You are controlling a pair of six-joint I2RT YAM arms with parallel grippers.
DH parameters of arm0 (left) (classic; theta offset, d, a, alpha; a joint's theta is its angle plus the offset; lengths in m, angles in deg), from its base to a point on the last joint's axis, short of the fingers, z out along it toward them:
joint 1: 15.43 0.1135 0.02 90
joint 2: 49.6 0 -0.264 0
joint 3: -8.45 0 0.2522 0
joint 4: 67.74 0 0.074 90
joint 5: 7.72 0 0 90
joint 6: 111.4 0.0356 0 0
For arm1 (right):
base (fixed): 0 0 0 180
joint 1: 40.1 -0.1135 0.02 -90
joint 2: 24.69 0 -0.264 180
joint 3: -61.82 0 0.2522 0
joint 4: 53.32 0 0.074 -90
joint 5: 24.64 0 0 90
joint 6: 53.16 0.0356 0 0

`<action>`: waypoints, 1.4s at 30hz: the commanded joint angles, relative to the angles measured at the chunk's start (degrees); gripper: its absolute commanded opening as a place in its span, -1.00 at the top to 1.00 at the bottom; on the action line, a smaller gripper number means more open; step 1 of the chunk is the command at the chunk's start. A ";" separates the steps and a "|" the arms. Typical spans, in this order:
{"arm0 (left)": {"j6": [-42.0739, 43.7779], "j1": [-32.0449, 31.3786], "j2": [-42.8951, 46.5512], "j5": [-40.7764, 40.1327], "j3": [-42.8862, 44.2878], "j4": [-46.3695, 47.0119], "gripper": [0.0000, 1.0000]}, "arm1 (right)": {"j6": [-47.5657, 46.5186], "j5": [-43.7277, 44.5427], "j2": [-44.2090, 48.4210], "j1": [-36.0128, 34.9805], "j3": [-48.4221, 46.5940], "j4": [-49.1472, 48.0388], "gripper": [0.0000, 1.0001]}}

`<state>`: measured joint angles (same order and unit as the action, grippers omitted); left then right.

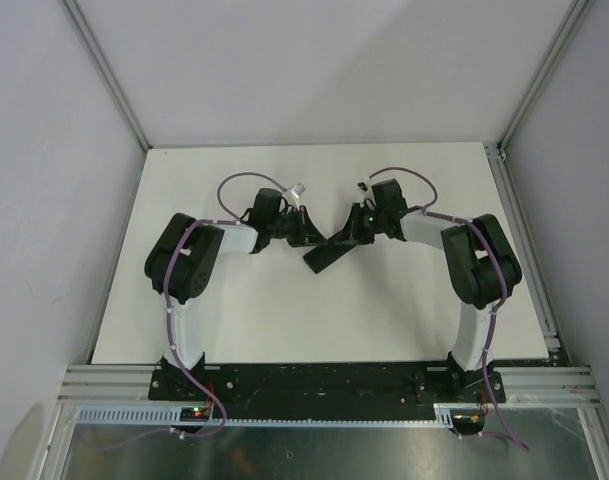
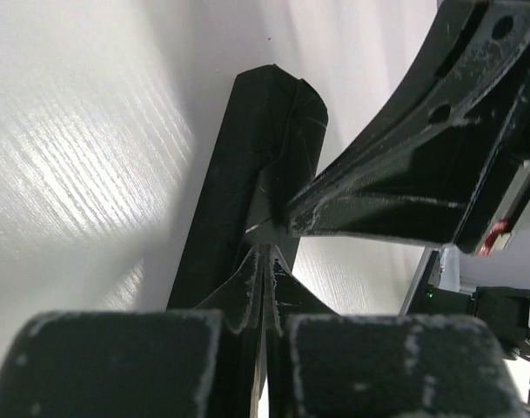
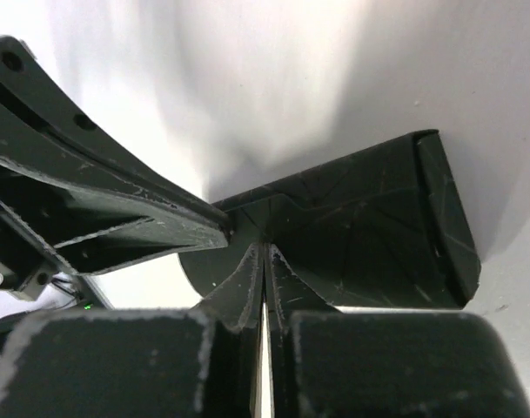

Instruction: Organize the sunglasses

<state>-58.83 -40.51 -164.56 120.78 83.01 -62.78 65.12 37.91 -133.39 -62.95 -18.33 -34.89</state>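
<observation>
on white table (image 1: 284, 320) between grey walls (image 1: 44, 150): black case (image 1: 326, 257).

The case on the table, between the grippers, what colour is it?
Black, with fine pale scratches. The case shows best in the right wrist view.

A black case (image 1: 327, 257) lies on the white table (image 1: 284, 320), touching the tips of the left gripper (image 2: 265, 254) and the right gripper (image 3: 265, 250).

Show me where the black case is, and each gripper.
black case (image 3: 373, 218): right wrist view, its scuffed flat panel.
left gripper (image 2: 265, 254): left wrist view, between its fingertips.
right gripper (image 3: 265, 252): right wrist view, between its fingertips.
</observation>
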 commanded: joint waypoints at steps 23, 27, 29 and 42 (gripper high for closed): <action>2.60 -0.68 -0.97 -6.47 -1.23 -5.62 1.00 | -4.65 5.21 13.79 -1.18 -3.04 6.73 1.00; 2.69 -0.67 -0.77 -6.62 -1.14 -5.71 1.00 | -4.61 8.13 1.94 -1.80 -2.92 9.40 1.00; 2.71 -0.67 -0.81 -6.71 -0.97 -5.87 1.00 | -4.19 7.56 -4.67 -1.66 -2.77 9.71 1.00; 3.36 -0.93 -1.34 -6.84 0.58 -7.18 1.00 | -4.87 7.93 8.10 -1.00 -0.85 8.53 1.00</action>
<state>-58.67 -40.81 -164.27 118.85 83.58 -63.85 62.67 42.02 -132.45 -64.40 -19.76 -30.25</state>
